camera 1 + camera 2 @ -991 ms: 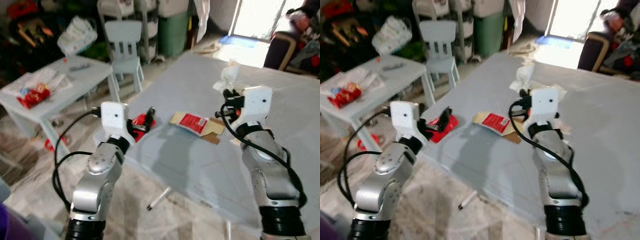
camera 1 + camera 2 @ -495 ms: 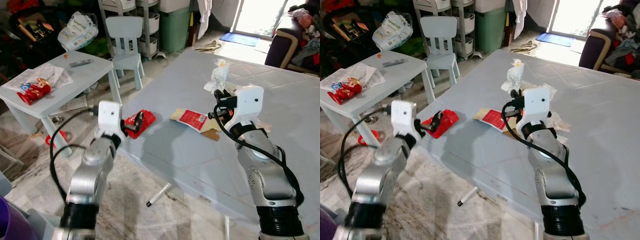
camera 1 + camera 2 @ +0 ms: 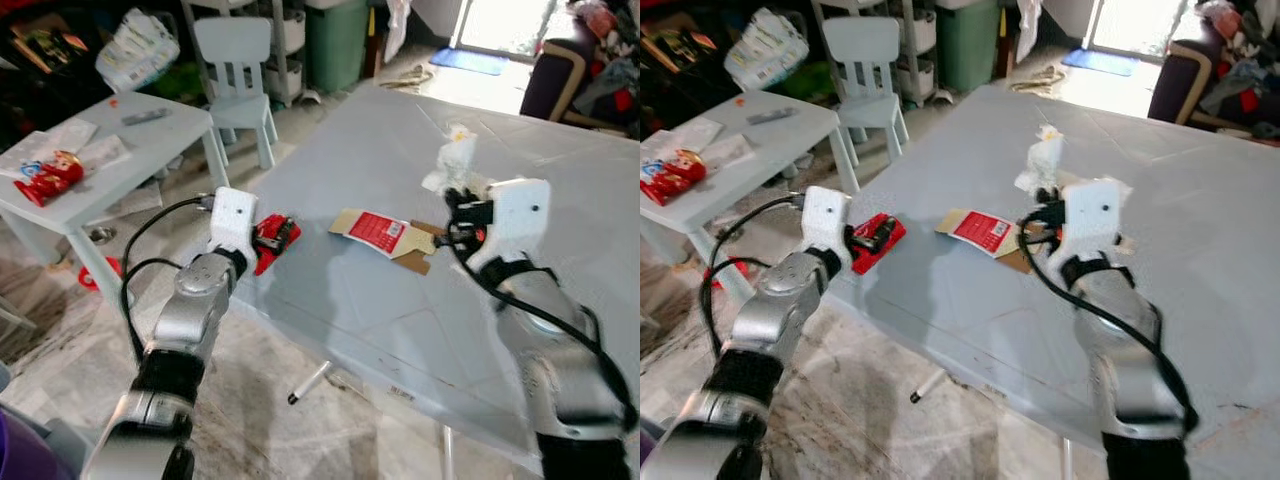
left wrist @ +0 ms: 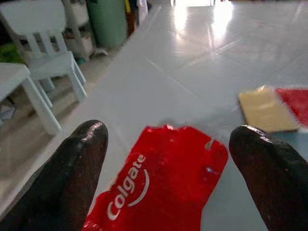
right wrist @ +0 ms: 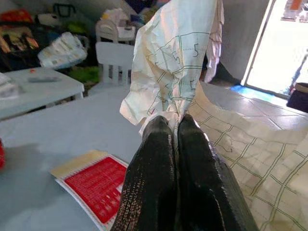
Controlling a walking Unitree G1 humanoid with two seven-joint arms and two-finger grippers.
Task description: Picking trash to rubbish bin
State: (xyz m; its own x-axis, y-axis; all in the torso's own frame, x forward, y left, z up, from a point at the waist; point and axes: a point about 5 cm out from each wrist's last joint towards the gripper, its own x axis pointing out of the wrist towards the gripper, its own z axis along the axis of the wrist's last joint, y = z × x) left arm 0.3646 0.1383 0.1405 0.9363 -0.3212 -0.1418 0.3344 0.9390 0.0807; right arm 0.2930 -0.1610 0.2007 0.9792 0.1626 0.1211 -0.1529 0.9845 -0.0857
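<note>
My right pincer [image 5: 174, 126] is clamped on the crumpled paper [image 5: 175, 62] above the grey table [image 3: 330, 190]; light, soft, tearable; my left pincer [image 4: 168, 144], fingers apart, straddles the red wrapper [image 4: 161, 185] at the table's near-left edge.

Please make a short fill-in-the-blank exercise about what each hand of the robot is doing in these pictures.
1. The right hand is shut on the ____.
2. The left hand's fingers are ____ around the red wrapper.
3. The wrapper lies on the big table, near its ____.

Missing words: paper; open; edge
</note>
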